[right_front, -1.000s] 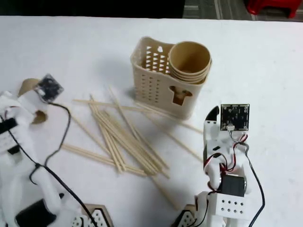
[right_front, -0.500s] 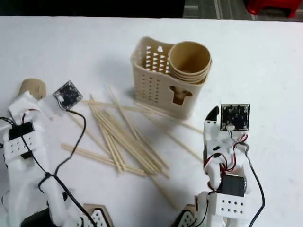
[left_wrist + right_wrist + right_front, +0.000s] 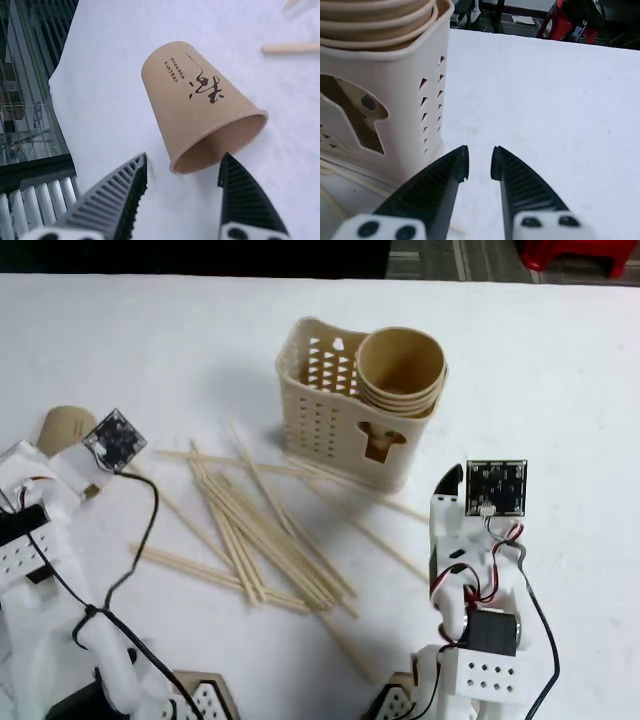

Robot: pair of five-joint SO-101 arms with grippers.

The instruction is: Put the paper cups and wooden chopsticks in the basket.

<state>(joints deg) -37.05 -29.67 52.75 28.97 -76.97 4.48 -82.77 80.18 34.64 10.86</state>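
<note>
Lying sideways, tan paper cup [image 3: 200,107]

Left arm [image 3: 35,550] stretched forward at the near left, left gripper [image 3: 183,159] angled down with jaws spread wide, right arm [image 3: 478,590] folded upright at the near right, right gripper [image 3: 480,150] pointing forward, jaws narrowly parted.

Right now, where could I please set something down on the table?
Bare table runs behind the basket and to its right, past the right gripper. The middle is crowded with chopsticks; a paper cup lies by the left gripper.
</note>
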